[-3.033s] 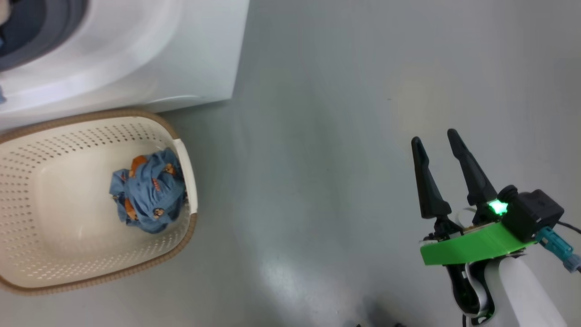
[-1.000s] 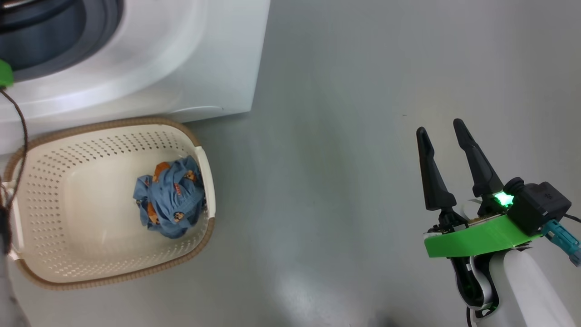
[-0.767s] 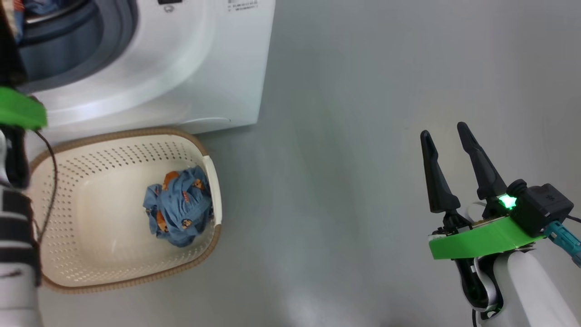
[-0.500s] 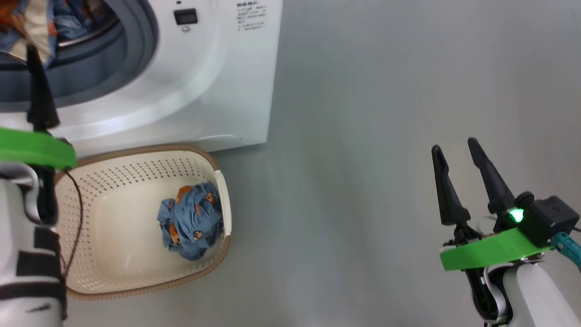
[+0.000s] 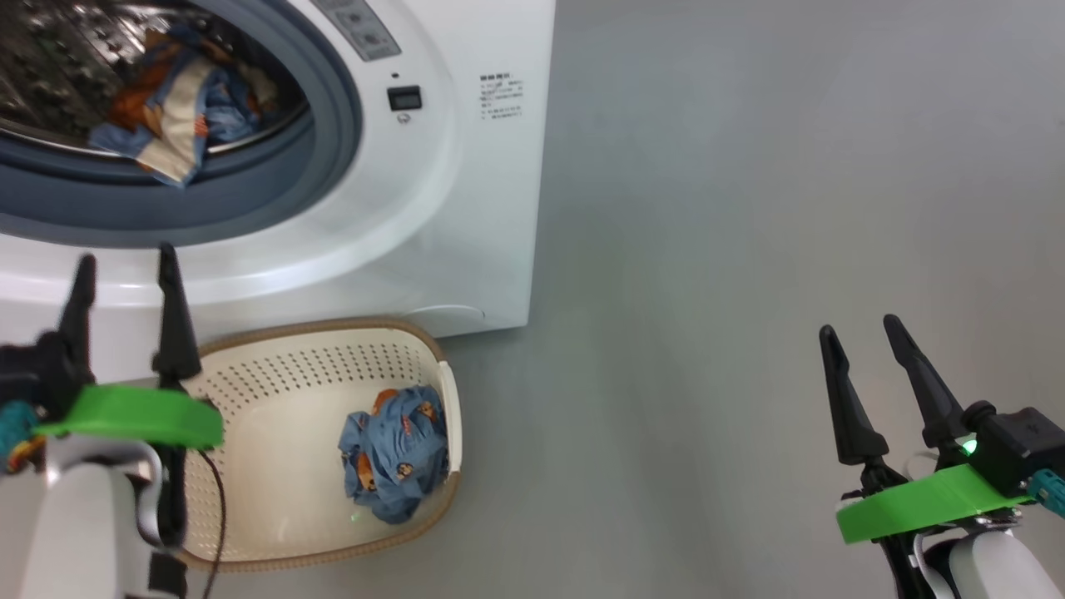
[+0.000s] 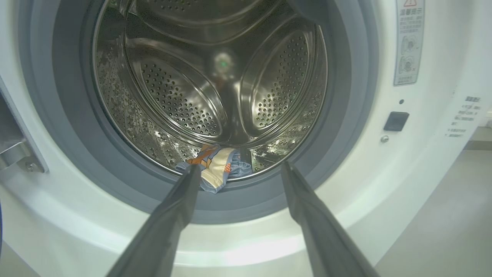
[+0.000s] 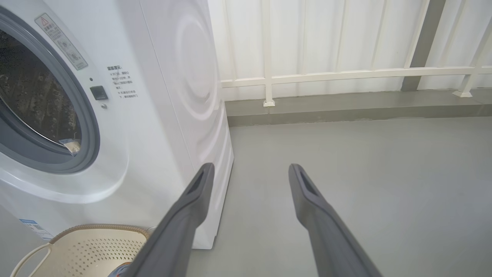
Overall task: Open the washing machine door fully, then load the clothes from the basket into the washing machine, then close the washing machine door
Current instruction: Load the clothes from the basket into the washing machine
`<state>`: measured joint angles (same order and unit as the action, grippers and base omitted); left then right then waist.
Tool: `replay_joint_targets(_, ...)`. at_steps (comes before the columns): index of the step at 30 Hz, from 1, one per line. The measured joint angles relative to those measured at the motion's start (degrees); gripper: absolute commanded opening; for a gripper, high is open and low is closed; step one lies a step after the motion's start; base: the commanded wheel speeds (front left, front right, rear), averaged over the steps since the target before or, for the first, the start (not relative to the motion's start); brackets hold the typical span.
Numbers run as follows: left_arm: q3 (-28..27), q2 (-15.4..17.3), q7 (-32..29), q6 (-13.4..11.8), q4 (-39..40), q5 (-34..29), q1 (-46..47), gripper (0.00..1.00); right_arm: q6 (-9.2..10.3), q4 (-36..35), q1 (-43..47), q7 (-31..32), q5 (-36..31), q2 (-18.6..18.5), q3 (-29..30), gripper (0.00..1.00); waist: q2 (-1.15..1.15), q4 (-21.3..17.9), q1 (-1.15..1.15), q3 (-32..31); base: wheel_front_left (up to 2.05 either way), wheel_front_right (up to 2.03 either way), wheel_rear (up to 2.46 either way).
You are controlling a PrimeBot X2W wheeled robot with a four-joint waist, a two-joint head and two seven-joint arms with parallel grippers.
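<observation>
- Left gripper (image 5: pixel 125 259): tapered black fingers, green bracket (image 5: pixel 133 416), pale forearm (image 5: pixel 75 532), dark cable (image 5: pixel 218 516).
- Right gripper (image 5: pixel 858 327): matching black fingers, green mount (image 5: pixel 923 503), green light (image 5: pixel 968 448), teal connector (image 5: pixel 1050 489).

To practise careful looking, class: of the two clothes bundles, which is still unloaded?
The blue bundle in the basket. The other bundle, with a cream piece, lies at the front edge of the drum.

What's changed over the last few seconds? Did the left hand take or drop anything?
The head camera swung up toward the washing machine, so the whole view shifted. The left hand, open and empty, has drawn back from the machine's opening to just below it. It released the clothes now at the opening's front lip. Unchanged: the blue garment in the basket and the right hand open above the floor.
</observation>
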<state>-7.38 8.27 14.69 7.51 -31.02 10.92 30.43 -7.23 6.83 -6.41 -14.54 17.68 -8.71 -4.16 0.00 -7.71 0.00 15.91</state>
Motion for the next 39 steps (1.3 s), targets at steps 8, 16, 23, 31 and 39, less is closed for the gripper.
replay_joint_targets(8, 1.1, -0.9, 0.0, 0.0, 3.4, 0.0, -7.7, 1.00, 0.00, 0.5, 3.0, 0.0, 0.4, -1.0, 0.6, 1.00, 0.00, 1.9, 0.00, -4.1, 0.00, 0.00, 0.00)
replay_joint_targets(16, 1.0, -2.3, 0.0, 0.0, 7.8, 0.0, -15.1, 1.00, 0.00, 0.7, 5.0, 0.0, 0.5, -1.8, 1.3, 1.00, 0.00, 3.6, 0.00, -7.5, 0.00, 0.00, 0.00)
replay_joint_targets(23, 0.0, -3.8, 0.0, 0.0, 13.0, -0.6, -21.9, 1.00, 0.00, 0.5, 7.2, 0.0, 0.8, -1.8, 2.3, 1.00, 0.00, 4.3, 0.00, -9.2, 0.00, 0.00, 0.00)
replay_joint_targets(31, -1.1, -4.5, 0.0, 0.0, 17.1, -0.6, -26.9, 1.00, 0.00, 0.4, 8.5, 0.0, 1.0, -1.6, 2.6, 1.00, 0.00, 4.7, 0.01, -10.0, 0.00, 0.00, 0.00)
replay_joint_targets(39, -2.2, -5.5, 0.0, 0.0, 19.8, -0.6, -30.8, 1.00, 0.00, 0.3, 9.6, 0.0, 1.0, -1.5, 2.8, 1.00, 0.00, 4.7, 0.00, -10.9, 0.00, 0.00, 0.00)
